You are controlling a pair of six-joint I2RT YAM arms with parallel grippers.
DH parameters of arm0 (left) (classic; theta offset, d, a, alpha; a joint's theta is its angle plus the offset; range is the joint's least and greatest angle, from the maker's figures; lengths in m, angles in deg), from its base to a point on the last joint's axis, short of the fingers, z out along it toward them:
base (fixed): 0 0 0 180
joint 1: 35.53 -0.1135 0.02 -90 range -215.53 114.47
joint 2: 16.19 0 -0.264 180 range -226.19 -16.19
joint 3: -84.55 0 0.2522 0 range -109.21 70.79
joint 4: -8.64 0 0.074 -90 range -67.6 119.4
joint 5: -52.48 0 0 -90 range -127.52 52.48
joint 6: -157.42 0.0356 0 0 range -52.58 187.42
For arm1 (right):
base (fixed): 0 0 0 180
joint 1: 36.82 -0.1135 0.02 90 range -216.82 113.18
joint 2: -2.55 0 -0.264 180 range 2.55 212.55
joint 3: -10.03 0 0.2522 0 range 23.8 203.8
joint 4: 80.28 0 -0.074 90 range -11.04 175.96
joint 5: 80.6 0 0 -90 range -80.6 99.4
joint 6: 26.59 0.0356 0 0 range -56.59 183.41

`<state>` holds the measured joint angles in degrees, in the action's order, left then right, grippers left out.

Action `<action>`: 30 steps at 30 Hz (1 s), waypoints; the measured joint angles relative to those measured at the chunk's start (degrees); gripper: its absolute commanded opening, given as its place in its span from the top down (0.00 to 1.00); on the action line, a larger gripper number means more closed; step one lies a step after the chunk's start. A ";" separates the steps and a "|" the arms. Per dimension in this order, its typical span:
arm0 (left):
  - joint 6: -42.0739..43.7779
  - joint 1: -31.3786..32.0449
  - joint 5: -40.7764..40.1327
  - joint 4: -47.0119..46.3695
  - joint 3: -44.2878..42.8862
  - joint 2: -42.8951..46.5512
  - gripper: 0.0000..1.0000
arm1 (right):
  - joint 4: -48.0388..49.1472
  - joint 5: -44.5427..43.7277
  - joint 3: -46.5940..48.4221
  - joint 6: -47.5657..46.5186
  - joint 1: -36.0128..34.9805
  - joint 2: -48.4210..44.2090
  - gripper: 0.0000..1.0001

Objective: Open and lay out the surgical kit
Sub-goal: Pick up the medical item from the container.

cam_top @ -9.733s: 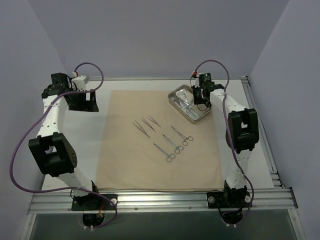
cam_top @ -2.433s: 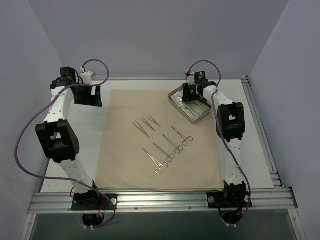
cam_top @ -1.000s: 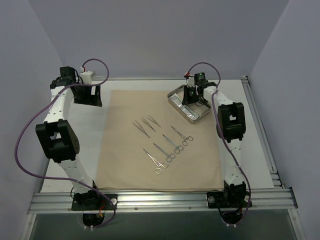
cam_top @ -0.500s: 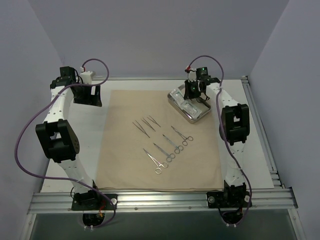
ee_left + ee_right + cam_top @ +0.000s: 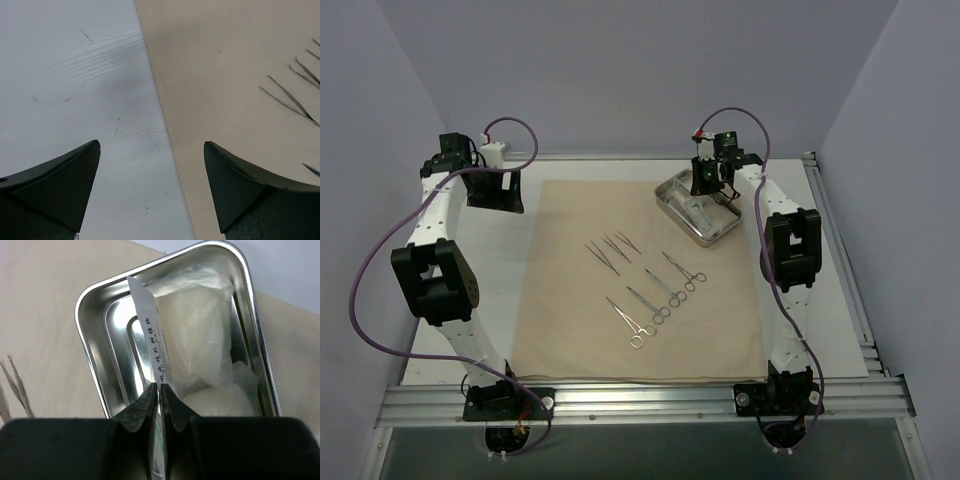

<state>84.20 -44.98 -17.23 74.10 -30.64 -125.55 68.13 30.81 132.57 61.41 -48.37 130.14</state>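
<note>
Looking down from the overhead camera, I see the tan cloth wrap (image 5: 570, 300) spread flat on the white table (image 5: 835, 320), with the steel tray (image 5: 720, 228) resting on its far right corner. Three thin tweezers (image 5: 612, 248) lie side by side near the middle of the cloth. Four ring-handled clamps (image 5: 660, 292) lie in a slanted row just nearer to me, none of them touching the tweezers.

My right gripper (image 5: 159, 387) hangs over the tray with its jaws pinched nearly together on a flat printed packet (image 5: 149, 340). The packet stands on edge, its far end reaching toward the tray's back wall. Beside it inside the tray sit clear packets of white gauze (image 5: 200, 330), filling the right-hand side; I cannot tell how many there are.

My left gripper (image 5: 151, 145) is at the far left corner, well apart from the instruments. Its jaws are spread wide with nothing between them, and it hovers over the left edge of the cloth where it meets bare table.
</note>
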 measured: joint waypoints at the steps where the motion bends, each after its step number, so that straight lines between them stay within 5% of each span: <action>1: 0.00 0.00 -0.02 0.00 0.00 0.04 0.06 | 0.02 -0.13 0.00 0.00 0.00 0.04 0.91; 17: 0.09 0.00 -0.13 -0.02 0.00 0.17 0.06 | -0.48 -0.52 3.87 -1.49 -0.17 4.44 0.83; 22: 0.20 0.00 -0.28 0.00 0.00 0.17 0.06 | -0.61 -0.50 4.68 -2.01 -0.44 6.86 1.00; 30: 0.24 0.00 -0.39 0.00 0.00 0.20 0.06 | -0.46 -0.57 3.76 -1.66 -0.87 6.78 1.00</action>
<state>84.44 -44.98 -17.62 74.10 -30.64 -125.35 67.68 30.24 136.33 59.75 -49.25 136.92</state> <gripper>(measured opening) 0.939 0.009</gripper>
